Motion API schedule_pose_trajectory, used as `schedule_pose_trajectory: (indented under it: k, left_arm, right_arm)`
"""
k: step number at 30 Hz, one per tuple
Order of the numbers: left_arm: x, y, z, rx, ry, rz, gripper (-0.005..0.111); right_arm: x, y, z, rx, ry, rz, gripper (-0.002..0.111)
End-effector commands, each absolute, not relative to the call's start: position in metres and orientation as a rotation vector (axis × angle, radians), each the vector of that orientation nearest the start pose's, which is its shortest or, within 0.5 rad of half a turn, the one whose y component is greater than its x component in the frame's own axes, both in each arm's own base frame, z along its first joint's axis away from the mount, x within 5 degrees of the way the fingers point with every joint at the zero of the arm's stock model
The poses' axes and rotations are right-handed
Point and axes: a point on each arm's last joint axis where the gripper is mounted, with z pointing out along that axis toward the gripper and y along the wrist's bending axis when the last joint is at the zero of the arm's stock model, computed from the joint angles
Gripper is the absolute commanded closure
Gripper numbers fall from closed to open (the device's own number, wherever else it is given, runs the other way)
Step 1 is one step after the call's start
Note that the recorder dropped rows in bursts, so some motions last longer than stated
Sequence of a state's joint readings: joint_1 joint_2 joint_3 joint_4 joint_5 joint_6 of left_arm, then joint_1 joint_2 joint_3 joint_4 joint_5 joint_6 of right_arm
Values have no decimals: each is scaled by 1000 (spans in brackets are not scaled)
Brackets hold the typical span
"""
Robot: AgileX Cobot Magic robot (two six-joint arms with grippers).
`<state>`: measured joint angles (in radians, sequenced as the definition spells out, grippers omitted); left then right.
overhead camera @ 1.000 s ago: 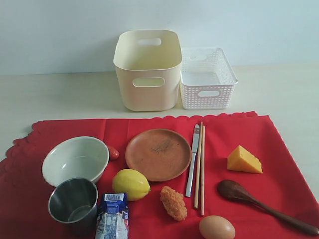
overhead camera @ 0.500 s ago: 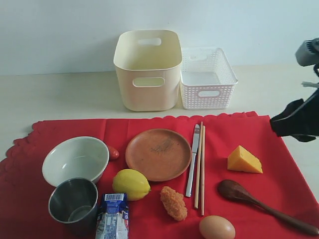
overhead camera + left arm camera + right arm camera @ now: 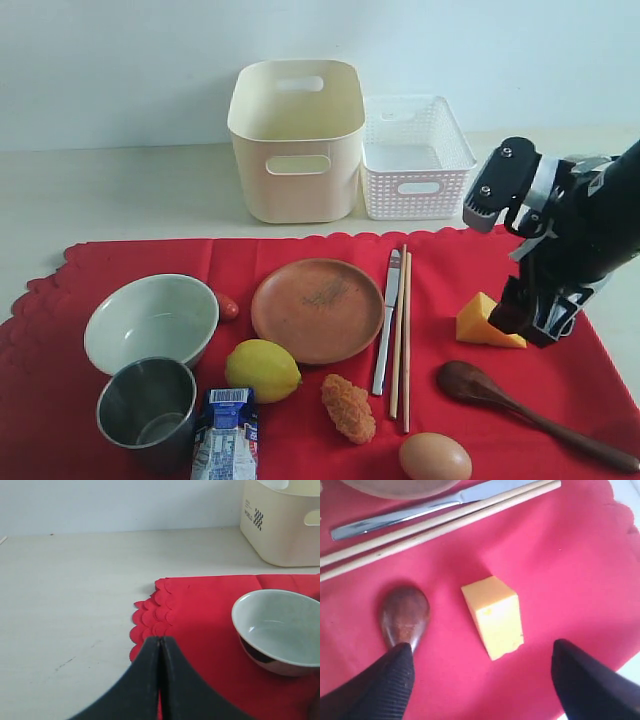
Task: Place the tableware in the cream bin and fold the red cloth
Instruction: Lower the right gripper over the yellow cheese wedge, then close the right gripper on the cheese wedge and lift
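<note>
Cheese pickup likely: right gripper (image 3: 533, 322) spread wide, empty, hovering over the cheese wedge (image 3: 490, 322).
Dark wooden spoon (image 3: 520, 410) lies nearest on the red cloth (image 3: 310, 420), beside the cheese; pinch the wedge. Left gripper (image 3: 160, 645) closed, empty. Cream bin (image 3: 296, 150) far back.

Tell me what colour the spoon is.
The spoon is dark reddish-brown, clearest in the right wrist view.

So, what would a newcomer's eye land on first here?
The bright red cloth fills the foreground, with the brown plate at its middle. Over its right side the right gripper hangs, jaws open, above the cheese wedge. Behind stand the cream bin and white lattice basket.
</note>
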<state>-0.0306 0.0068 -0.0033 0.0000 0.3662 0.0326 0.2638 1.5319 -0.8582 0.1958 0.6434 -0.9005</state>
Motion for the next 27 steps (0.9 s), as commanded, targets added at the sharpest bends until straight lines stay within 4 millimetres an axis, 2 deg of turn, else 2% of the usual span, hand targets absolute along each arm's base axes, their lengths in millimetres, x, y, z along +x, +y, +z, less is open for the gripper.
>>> schedule_pose_trajectory:
  k: [1, 7, 14, 22, 24, 27]
  left_arm:
    - [53, -2, 181, 52, 1841, -9, 107]
    - [53, -2, 181, 52, 1841, -9, 107]
    - [53, -2, 181, 52, 1841, -9, 107]
    - [53, -2, 181, 52, 1841, -9, 107]
    - [53, -2, 181, 52, 1841, -9, 107]
    - [53, -2, 181, 52, 1841, -9, 107]
  right_arm:
    - [280, 84, 191, -1515, 2385, -21, 35]
    - [296, 85, 170, -1631, 2397, -55, 35]
    - [312, 89, 155, -1700, 2410, -33, 35]
    - [335, 96, 128, -1742, 2440, -5, 37]
    - [335, 96, 124, -1753, 2446, 1, 47]
    - [335, 96, 123, -1754, 2451, 2, 84]
